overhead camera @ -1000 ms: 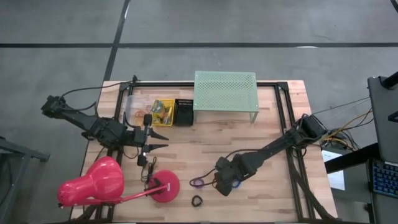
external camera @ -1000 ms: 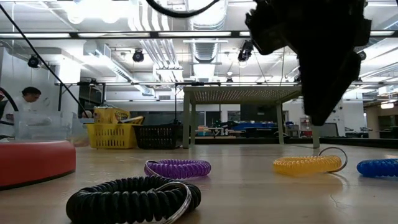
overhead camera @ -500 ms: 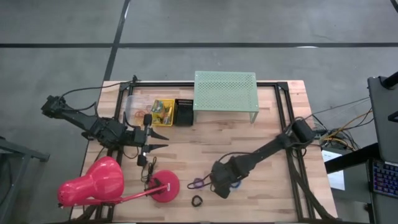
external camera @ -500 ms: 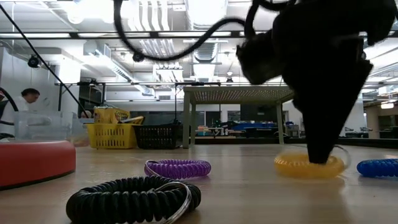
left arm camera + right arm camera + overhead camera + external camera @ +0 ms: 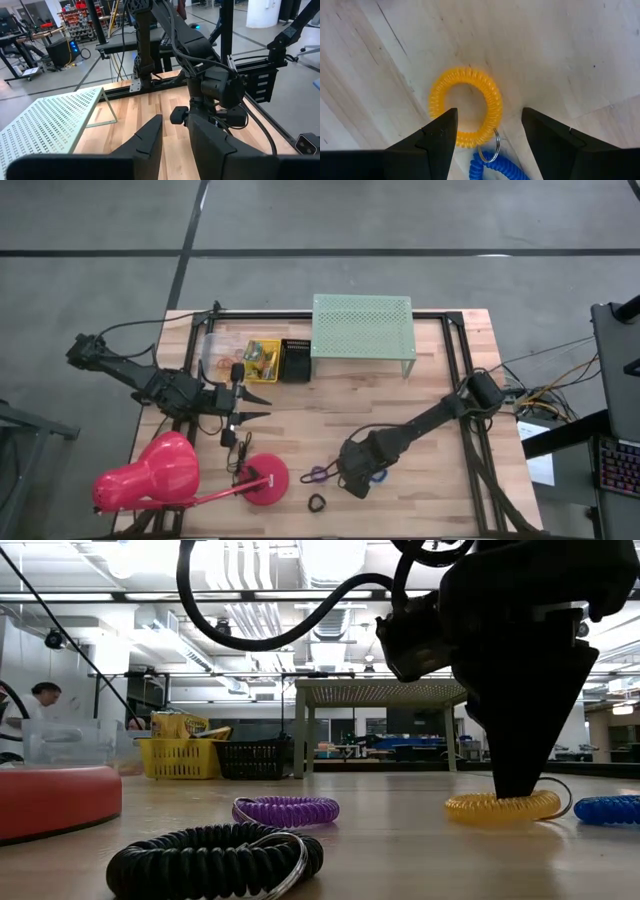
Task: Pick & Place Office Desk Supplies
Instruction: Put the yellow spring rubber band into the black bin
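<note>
The right gripper (image 5: 487, 137) is low over the orange ring loop (image 5: 466, 106), which lies flat on the wooden surface (image 5: 400, 410) near its front edge, with its fingers (image 5: 437, 135) spread wide: 1 finger sits at the inner edge of the coil, the other outside it. The step in hand looks like gripping that loop. To do it well, the gripper should settle until the tips reach the surface, then pinch 1 wall of the coil so it does not slide or drag the blue ring loop (image 5: 497, 167) lying just beside it.

The left gripper (image 5: 262, 406) waits by the yellow basket (image 5: 262, 358), its fingers slightly apart and holding nothing.

From above, the right arm covers the orange loop entirely. The low view does not settle whether the tips touch the surface. The blue loop is cut off in both views.
</note>
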`<move>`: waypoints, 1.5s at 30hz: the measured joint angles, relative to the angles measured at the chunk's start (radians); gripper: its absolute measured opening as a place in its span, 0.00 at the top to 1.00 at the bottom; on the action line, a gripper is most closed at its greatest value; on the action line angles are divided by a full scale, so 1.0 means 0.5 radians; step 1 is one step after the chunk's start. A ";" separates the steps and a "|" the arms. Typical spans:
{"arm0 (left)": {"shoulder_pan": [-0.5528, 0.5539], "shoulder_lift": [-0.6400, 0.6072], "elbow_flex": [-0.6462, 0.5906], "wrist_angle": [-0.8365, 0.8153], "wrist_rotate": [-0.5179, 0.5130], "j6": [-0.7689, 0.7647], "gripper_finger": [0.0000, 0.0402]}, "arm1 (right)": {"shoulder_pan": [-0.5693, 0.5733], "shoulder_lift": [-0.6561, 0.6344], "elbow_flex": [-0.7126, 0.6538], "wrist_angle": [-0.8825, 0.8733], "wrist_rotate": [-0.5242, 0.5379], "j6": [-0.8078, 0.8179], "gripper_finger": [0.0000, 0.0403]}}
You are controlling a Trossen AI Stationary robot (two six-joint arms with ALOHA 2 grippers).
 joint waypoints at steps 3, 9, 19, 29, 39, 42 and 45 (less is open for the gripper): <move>0.000 0.000 0.000 0.000 0.000 0.000 0.76 | 0.002 0.000 -0.003 -0.009 0.025 -0.019 0.44; 0.000 0.000 0.000 -0.001 0.000 0.000 0.76 | 0.005 0.001 -0.008 -0.020 0.049 -0.136 0.51; 0.000 0.000 0.000 -0.001 0.000 -0.001 0.75 | 0.005 0.002 -0.013 -0.048 0.112 -0.257 0.77; 0.000 0.000 0.000 -0.001 0.001 -0.005 0.75 | -0.002 0.002 -0.014 -0.046 0.119 -0.302 0.96; -0.001 0.000 0.000 -0.001 0.001 -0.005 0.75 | -0.002 -0.013 -0.014 -0.036 0.155 -0.314 0.95; -0.001 0.000 0.000 -0.001 0.001 -0.005 0.75 | -0.003 -0.049 -0.017 -0.016 0.241 -0.318 0.95; -0.001 0.000 0.000 -0.001 0.001 -0.004 0.75 | -0.008 -0.122 -0.011 -0.037 0.368 -0.318 0.95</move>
